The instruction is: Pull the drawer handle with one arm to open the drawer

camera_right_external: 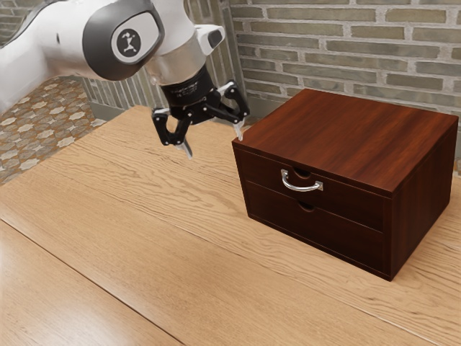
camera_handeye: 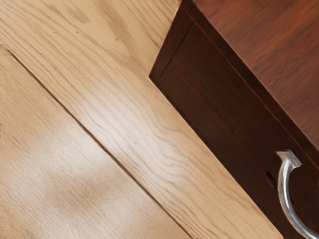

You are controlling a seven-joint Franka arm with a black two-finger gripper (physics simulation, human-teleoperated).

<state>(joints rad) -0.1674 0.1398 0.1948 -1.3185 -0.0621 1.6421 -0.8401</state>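
Observation:
A dark red-brown wooden cabinet (camera_right_external: 346, 137) with two drawers stands on the table at the exterior view's right. The upper drawer (camera_right_external: 317, 189) carries a curved silver handle (camera_right_external: 301, 185) and looks flush with the cabinet front. My black gripper (camera_right_external: 213, 140) hangs open above the table, just off the cabinet's near top corner, up and toward the exterior view's left of the handle, with nothing between its fingers. In the wrist view the cabinet's front face (camera_handeye: 224, 129) runs diagonally, and part of the silver handle (camera_handeye: 286, 194) shows near the corner.
The cabinet rests on a light oak table (camera_right_external: 144, 238) with broad bare wood in front of it. A brick wall (camera_right_external: 346, 43) stands behind. Patterned floor tiles (camera_right_external: 36, 130) lie past the table's edge at the exterior view's left.

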